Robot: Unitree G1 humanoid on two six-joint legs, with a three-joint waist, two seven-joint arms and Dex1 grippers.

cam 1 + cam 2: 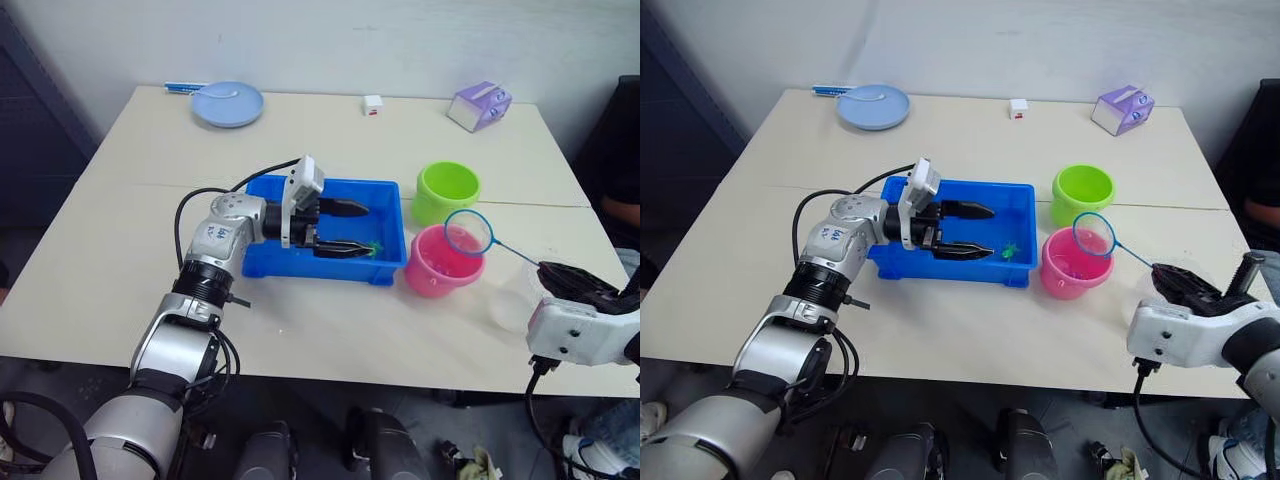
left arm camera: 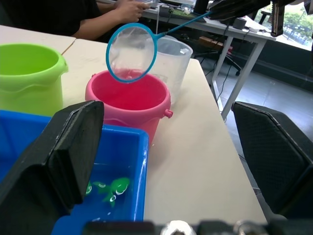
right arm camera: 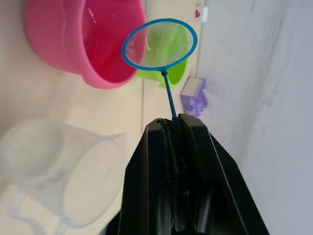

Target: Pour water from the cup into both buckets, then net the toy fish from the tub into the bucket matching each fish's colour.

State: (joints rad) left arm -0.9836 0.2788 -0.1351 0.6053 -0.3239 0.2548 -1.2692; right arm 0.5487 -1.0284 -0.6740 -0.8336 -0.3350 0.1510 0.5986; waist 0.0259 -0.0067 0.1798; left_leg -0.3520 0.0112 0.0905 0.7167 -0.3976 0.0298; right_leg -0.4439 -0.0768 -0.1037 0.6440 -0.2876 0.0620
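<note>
My left gripper point(image 1: 356, 228) is open and is held above the blue tub point(image 1: 330, 271), one finger near a green toy fish point(image 1: 375, 248). A few green fish point(image 2: 115, 187) float in the tub's corner. To the right of the tub stand the pink bucket point(image 1: 440, 264) and, behind it, the lime green bucket point(image 1: 446, 190). My right gripper point(image 3: 173, 120) is shut on the thin handle of a small blue net point(image 1: 468, 232), whose ring hovers over the pink bucket. The clear cup point(image 1: 515, 296) stands just right of the pink bucket, close to my right gripper.
At the table's far side lie a pale blue plate point(image 1: 228, 103), a small white cube point(image 1: 373, 104) and a purple box point(image 1: 480, 105). A person's arm point(image 2: 117, 12) rests beyond the buckets at the right edge. The table's right edge is near the cup.
</note>
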